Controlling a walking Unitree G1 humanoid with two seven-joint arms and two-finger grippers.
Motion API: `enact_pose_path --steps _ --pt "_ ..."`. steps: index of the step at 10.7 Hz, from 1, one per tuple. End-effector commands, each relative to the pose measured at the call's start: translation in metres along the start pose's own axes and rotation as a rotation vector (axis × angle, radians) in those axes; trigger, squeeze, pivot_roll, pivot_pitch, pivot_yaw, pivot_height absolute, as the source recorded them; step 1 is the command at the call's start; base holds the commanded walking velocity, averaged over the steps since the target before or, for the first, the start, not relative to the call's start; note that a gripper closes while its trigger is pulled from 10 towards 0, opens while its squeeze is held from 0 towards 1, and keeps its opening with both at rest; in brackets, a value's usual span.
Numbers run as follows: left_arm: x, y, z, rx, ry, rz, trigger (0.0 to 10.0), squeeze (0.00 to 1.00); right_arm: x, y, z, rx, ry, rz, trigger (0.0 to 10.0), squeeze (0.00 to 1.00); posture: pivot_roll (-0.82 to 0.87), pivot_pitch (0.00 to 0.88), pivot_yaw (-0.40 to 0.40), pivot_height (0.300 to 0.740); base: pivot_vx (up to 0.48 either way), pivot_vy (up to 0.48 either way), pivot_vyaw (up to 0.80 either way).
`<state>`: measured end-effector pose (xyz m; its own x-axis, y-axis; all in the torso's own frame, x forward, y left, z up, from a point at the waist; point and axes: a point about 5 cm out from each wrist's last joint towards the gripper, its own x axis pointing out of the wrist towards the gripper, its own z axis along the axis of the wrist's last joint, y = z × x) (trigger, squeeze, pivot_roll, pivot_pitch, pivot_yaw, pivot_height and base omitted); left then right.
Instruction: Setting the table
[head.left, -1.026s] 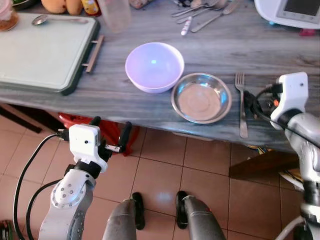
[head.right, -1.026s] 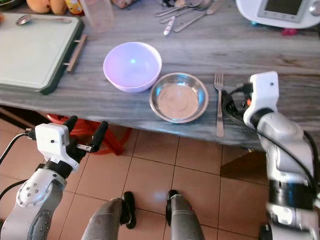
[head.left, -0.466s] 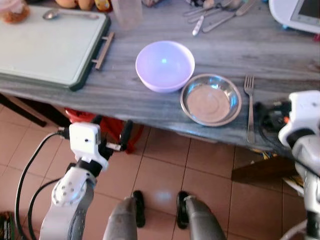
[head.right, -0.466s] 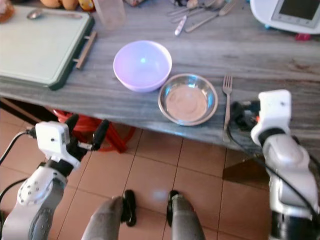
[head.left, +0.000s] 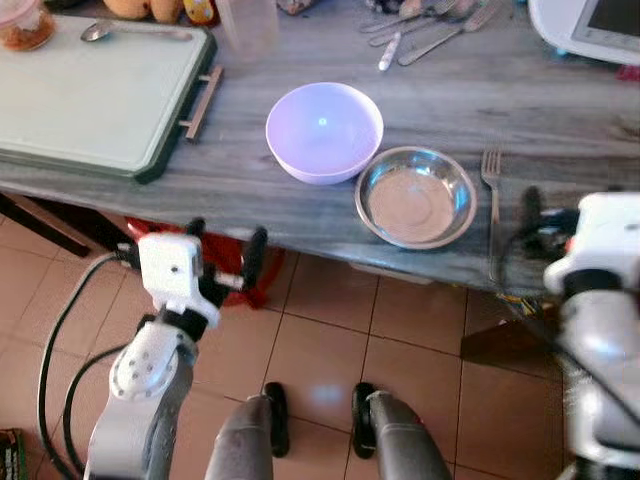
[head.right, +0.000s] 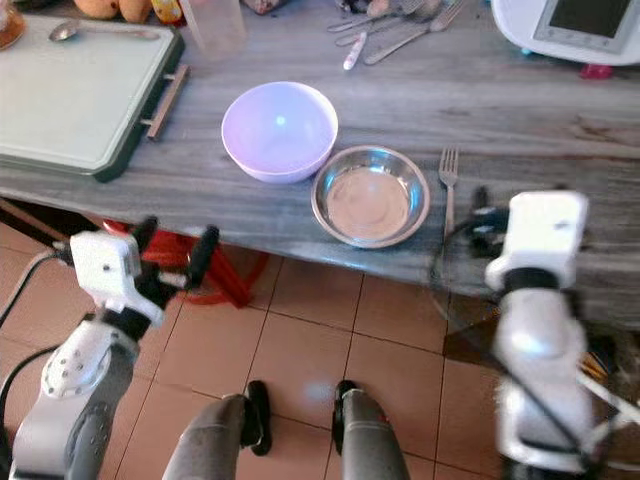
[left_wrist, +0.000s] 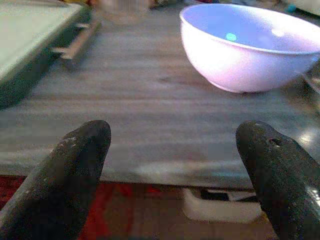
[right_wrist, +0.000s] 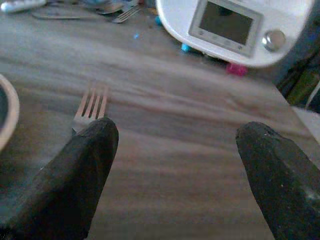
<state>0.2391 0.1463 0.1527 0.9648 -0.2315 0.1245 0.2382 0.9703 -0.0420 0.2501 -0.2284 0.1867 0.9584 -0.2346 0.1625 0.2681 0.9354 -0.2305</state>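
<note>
A lavender bowl (head.left: 323, 132) stands on the grey wooden table (head.left: 250, 190), with a shallow steel bowl (head.left: 415, 196) touching it on the right. Right of the steel bowl lies a fork (head.left: 491, 200), tines pointing away from me. My right gripper (right_wrist: 175, 135) is open at the table's near edge, just right of the fork's handle, with nothing between its fingers (head.left: 530, 212). My left gripper (head.left: 227, 238) is open and holds nothing. It hovers just off the table's near edge, a little above the table top, facing the lavender bowl (left_wrist: 245, 55).
A green tray (head.left: 80, 100) with a spoon (head.left: 130, 32) fills the table's left. Behind are a clear cup (head.left: 250, 25), loose cutlery (head.left: 430, 25) and a white appliance (head.left: 590, 25). A red object (head.left: 165, 240) sits under the table on the tiled floor.
My right arm has drawn back from the fork's handle towards the table's near edge. The fork and bowls stay put. The left gripper has risen slightly, and the camera has shifted.
</note>
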Motion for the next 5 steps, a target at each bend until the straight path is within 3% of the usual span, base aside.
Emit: enact_pose_path --steps 1,4,5 --pt "-0.003 0.007 -0.008 0.019 0.037 0.06 10.0 0.0 -0.005 0.002 -0.002 0.004 0.003 -0.014 10.0 0.0 -0.01 0.239 0.029 0.74 0.0 0.0 0.0" --pt "0.005 0.011 -0.01 0.036 0.053 0.125 10.0 0.0 -0.005 0.015 -0.005 0.037 -0.016 0.008 10.0 0.0 -0.01 0.227 0.026 0.74 0.0 0.0 0.0" --pt "0.007 0.012 -0.01 0.037 0.051 0.135 10.0 0.0 -0.003 0.014 -0.004 0.025 -0.025 -0.003 10.0 0.0 -0.01 0.23 0.025 0.74 -0.33 0.0 0.0"
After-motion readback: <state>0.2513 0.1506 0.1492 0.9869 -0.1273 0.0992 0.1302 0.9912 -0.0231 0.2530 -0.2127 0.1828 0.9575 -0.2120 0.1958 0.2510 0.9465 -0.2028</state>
